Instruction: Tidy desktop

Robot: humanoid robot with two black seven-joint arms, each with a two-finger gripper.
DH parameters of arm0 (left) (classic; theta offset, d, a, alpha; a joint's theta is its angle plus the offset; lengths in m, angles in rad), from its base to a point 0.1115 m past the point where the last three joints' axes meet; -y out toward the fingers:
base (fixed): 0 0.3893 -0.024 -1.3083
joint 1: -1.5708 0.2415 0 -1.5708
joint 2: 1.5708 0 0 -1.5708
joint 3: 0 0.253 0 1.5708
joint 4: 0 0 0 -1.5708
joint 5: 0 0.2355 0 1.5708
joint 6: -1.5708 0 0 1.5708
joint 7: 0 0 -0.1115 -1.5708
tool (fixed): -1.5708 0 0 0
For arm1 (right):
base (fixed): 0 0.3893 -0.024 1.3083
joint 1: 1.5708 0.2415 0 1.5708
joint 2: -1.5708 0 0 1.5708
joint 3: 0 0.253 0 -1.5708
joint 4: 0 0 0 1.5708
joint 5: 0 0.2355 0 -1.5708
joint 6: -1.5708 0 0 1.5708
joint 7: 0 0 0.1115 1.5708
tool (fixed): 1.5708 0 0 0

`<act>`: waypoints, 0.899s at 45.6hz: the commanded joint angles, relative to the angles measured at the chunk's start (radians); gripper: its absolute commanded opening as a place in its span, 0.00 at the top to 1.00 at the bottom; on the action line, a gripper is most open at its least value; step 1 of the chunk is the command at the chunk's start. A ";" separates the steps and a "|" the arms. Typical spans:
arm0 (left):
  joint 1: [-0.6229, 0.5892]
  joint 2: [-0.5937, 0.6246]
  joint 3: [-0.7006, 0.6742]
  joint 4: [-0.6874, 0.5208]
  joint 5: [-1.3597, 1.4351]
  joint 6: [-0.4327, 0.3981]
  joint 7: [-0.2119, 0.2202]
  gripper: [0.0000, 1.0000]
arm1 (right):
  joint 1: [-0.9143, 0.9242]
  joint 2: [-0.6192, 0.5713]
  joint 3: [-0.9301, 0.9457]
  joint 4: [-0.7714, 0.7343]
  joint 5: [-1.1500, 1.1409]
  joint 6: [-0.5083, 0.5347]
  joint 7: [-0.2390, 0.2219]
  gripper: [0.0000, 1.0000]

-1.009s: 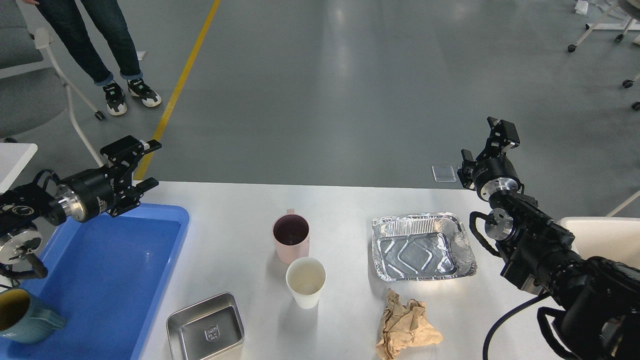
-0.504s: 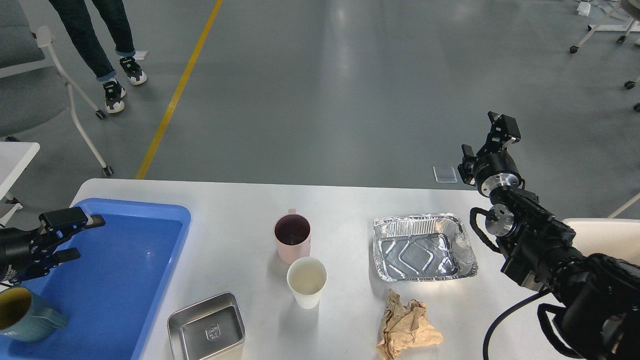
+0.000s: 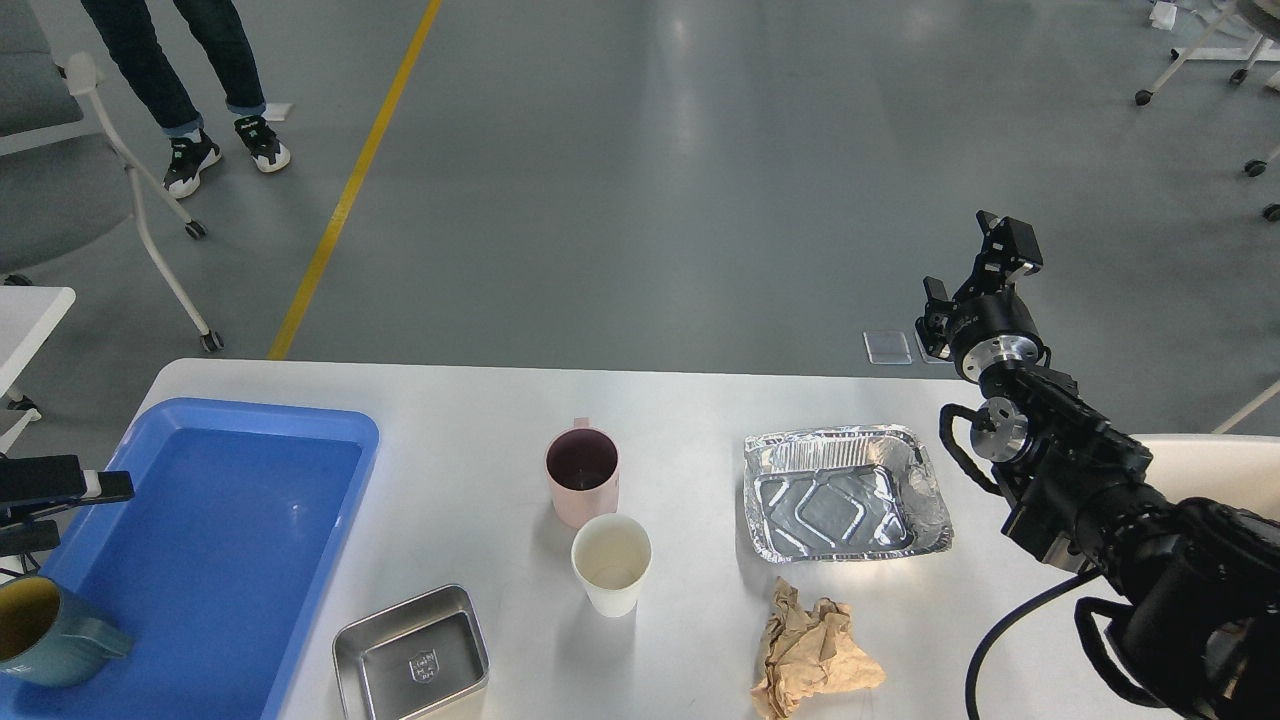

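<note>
The desktop (image 3: 480,420) fills the lower view, a white surface carrying a blue tray (image 3: 200,560) at left, a pink cup (image 3: 583,487), a paper cup (image 3: 611,563), a foil tray (image 3: 845,492) and crumpled brown paper (image 3: 812,652). The left gripper (image 3: 65,508) (at the tray's left rim) has its jaws parted, empty. The right gripper (image 3: 975,275) hangs beyond the far edge, jaws apart, holding nothing.

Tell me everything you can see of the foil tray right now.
The foil tray is a shallow rectangular pan of crinkled, shiny aluminium with a rolled rim and pressed ridges in its floor. It looks empty, sits upright and flat on the desktop, right of the pink mug, with the crumpled brown paper lying just in front, apart from it. No gripper touches it.
</note>
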 commanded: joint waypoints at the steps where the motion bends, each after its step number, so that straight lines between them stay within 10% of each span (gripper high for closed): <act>1: -0.072 0.070 -0.006 -0.001 0.003 -0.077 -0.019 0.01 | 0.005 0.000 0.000 0.000 0.000 0.000 0.000 0.00; 26: -0.180 0.181 -0.014 0.007 0.004 -0.206 -0.019 0.01 | 0.005 0.001 0.000 0.000 0.000 0.000 0.000 0.00; 41: -0.181 0.005 -0.017 0.086 0.007 -0.163 0.004 0.00 | 0.007 0.003 0.000 0.000 -0.002 0.000 0.000 0.00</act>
